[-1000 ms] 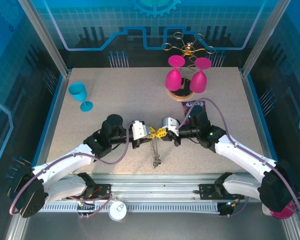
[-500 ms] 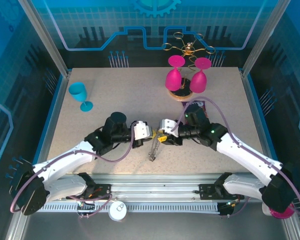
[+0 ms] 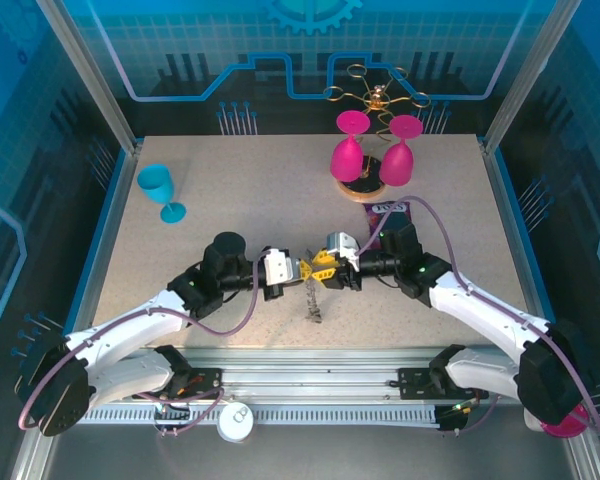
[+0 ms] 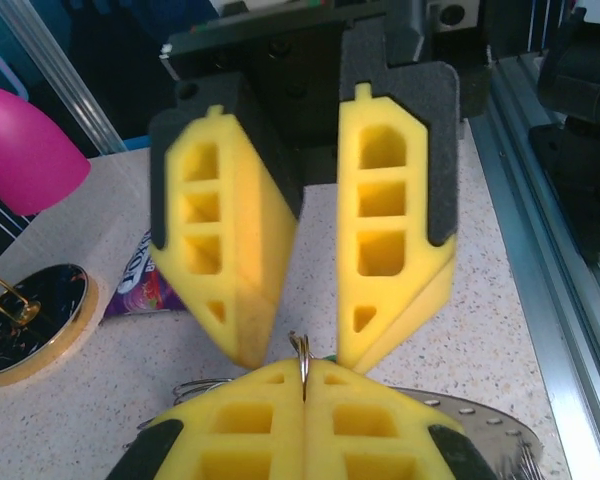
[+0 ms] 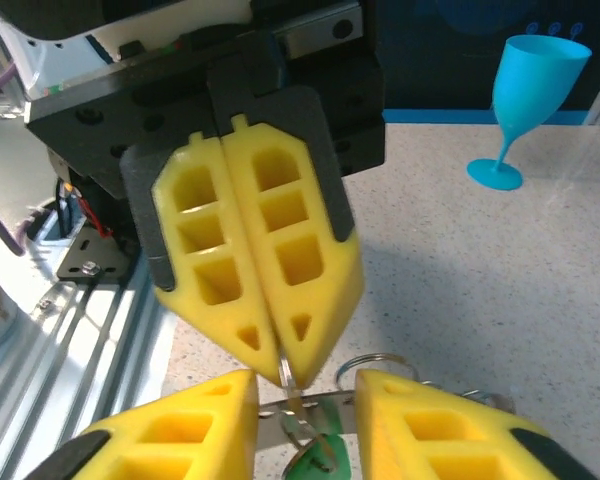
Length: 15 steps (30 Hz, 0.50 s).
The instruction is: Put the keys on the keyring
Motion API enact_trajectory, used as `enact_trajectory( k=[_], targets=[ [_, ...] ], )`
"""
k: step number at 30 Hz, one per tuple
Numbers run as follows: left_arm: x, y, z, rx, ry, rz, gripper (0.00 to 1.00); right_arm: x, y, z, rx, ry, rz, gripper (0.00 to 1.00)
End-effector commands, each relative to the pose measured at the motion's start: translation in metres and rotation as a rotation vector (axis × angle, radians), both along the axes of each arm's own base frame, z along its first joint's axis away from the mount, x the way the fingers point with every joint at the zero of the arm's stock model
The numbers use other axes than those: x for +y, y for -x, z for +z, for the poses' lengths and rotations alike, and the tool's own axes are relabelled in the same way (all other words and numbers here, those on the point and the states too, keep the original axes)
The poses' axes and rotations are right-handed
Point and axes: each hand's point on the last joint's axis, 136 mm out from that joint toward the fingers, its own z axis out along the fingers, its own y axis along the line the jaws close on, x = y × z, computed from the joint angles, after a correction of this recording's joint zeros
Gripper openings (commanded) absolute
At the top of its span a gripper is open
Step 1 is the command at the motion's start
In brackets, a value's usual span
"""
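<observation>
My left gripper (image 3: 300, 270) (image 4: 303, 378) (image 5: 283, 368) is shut on a thin silvery split ring (image 4: 302, 352) that stands upright between its yellow pads. Under it lies the keyring (image 4: 480, 420), a flat grey curved rim edged with small links, and a chain (image 3: 313, 300) hangs from the meeting point toward the table. My right gripper (image 3: 325, 268) (image 5: 305, 405) (image 4: 302, 352) faces the left one tip to tip, its jaws apart. A key with a green head (image 5: 320, 458) and a silver blade sits between its fingers; I cannot tell whether the pads touch it. More wire loops (image 5: 375, 365) lie beside it.
A blue goblet (image 3: 160, 190) (image 5: 535, 90) stands at the far left. Two pink glasses (image 3: 348, 150) hang upside down on a gold wire stand (image 3: 375, 98) with a round base (image 4: 30, 320) at the back. A purple packet (image 3: 388, 210) (image 4: 145, 285) lies behind the right arm.
The right gripper was shut a second ago and now has its jaws apart. Both grippers stayed in about the same place, still tip to tip with the chain hanging.
</observation>
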Motion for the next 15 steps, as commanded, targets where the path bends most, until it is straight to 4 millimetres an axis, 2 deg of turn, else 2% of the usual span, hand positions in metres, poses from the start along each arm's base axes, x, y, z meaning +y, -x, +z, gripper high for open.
enact_trajectory(
  k=[1, 3, 4, 7, 8, 9, 15],
  targets=[
    [-0.005, 0.01, 0.025, -0.047, 0.09, -0.054, 0.0, 0.002, 0.0, 0.006, -0.01, -0.037, 0.022, 0.17],
    [-0.005, 0.01, 0.025, -0.042, 0.094, -0.054, 0.0, 0.002, 0.0, 0.007, -0.016, -0.031, 0.022, 0.02],
    [-0.005, 0.01, 0.025, -0.037, 0.093, -0.053, 0.0, 0.001, 0.0, 0.008, -0.025, -0.028, 0.021, 0.0],
    [-0.003, 0.006, 0.022, -0.028, 0.073, -0.03, 0.0, -0.001, 0.0, 0.012, -0.056, 0.01, 0.015, 0.0],
    [-0.002, 0.004, 0.02, -0.025, 0.057, -0.016, 0.1, -0.001, 0.001, 0.013, -0.072, 0.04, 0.017, 0.0],
    [-0.001, 0.002, 0.016, -0.021, 0.032, -0.005, 0.13, -0.001, 0.003, 0.014, -0.09, 0.077, 0.022, 0.0],
    [0.003, -0.009, -0.01, 0.035, -0.139, 0.032, 0.14, 0.01, 0.018, 0.018, -0.173, 0.293, 0.101, 0.0]
  ],
)
